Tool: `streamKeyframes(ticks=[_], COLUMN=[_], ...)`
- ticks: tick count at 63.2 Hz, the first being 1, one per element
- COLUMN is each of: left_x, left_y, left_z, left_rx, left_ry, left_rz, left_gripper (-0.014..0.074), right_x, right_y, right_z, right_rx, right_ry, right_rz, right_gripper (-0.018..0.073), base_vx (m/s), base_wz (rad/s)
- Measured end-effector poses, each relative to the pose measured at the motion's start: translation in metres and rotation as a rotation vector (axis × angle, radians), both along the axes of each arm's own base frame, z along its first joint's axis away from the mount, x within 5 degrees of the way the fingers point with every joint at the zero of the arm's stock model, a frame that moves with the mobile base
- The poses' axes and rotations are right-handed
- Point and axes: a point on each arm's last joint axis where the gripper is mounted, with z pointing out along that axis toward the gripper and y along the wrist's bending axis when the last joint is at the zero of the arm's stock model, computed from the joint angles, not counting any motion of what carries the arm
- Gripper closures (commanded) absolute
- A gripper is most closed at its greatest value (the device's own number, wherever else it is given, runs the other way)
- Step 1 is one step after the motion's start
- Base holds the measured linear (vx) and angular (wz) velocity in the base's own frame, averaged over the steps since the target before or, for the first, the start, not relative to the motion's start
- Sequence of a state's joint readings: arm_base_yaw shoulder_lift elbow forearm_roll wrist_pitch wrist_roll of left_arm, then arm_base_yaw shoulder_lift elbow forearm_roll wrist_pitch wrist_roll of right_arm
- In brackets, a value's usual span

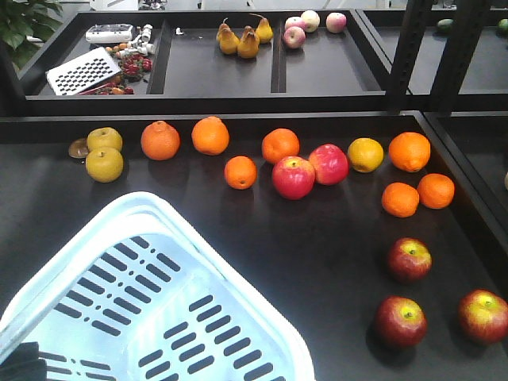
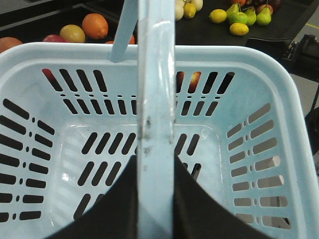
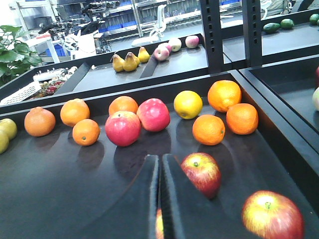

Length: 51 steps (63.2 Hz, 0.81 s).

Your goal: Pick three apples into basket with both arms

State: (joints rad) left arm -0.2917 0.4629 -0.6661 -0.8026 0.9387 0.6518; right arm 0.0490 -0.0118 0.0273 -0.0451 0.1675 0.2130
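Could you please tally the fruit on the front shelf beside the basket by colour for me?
Dark red apples: 3
Bright pinkish-red apples: 2
Orange fruits: 7
Yellow or yellow-green fruits: 3
Total: 15, leaving out a brownish item at far left I cannot identify.

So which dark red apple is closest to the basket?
The front left apple of the three; the back one and the right one sit farther from the basket.

Bright overhead light, glare washing out the basket (image 1: 230, 282) rim, soft shadows under the apples (image 1: 409, 259); right-wrist background looks perhaps slightly blurred.
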Motion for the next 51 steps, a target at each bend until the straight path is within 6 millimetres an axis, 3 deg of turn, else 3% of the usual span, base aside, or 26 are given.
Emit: streamKeyframes(ticks=[51], left_x=[0.0], left_y=[0.0], left_z=[0.0], left_rx=[0.0], left_ry=[0.0], left_rz=[0.0], left_gripper=[0.0603], right_x=[0.0], right_y=[0.0], right_z=[0.0], right_rx=[0.0], right_ry=[0.0], right_rz=[0.0], right_gripper=[0.0564], base_vx=[0.06], base_wz=[-0.03])
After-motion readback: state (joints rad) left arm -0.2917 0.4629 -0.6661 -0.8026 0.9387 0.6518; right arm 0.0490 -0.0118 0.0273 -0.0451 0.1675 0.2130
